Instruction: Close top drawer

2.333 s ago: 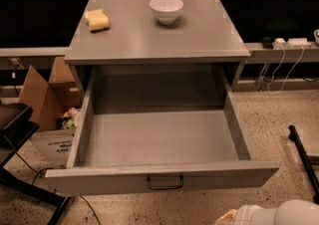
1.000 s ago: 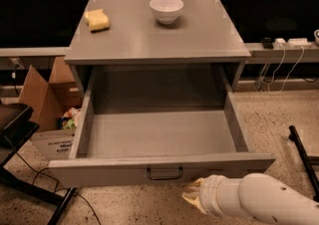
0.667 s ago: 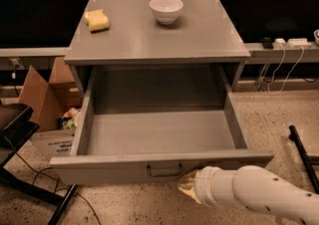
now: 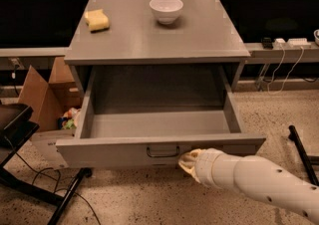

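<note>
Tool at drawer front, just right of handle, against lower edge of panel or nearly so. Fingers spread or pressed together: cannot tell. Drawer stands pulled well out.

Step in hand: push panel straight in. Judged best: press close to handle, centred, so drawer does not skew; keep push level and steady.

Arm comes from lower right of handle, low, angled up-left. Bowl, sponge on surface well behind handle.
</note>
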Controlling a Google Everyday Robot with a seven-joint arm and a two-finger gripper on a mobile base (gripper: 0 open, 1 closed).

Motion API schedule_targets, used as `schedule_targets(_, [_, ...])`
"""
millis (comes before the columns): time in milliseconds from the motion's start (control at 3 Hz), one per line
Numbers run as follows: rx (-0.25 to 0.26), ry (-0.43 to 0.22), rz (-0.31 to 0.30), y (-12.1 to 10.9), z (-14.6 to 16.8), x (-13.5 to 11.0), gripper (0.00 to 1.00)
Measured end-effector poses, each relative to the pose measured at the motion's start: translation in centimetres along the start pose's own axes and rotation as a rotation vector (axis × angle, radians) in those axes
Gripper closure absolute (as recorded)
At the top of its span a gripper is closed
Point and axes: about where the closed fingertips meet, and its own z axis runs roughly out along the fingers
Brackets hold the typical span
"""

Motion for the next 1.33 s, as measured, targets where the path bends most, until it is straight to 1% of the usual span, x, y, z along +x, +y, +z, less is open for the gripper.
schedule_targets(333, [0.095,-0.021,-0.027,-3.1,-0.5,-2.0,1.0])
schedule_targets(667, [0.13,-0.021,-0.052,-4.5,-0.1,-3.4,1.0])
schedule_targets(1000, [0.151,-0.015,-0.051,-6.2,0.8,-4.1,1.0])
schedule_targets(1333, [0.135,-0.005,-0.067,-7.3,2.9,-4.8,1.0])
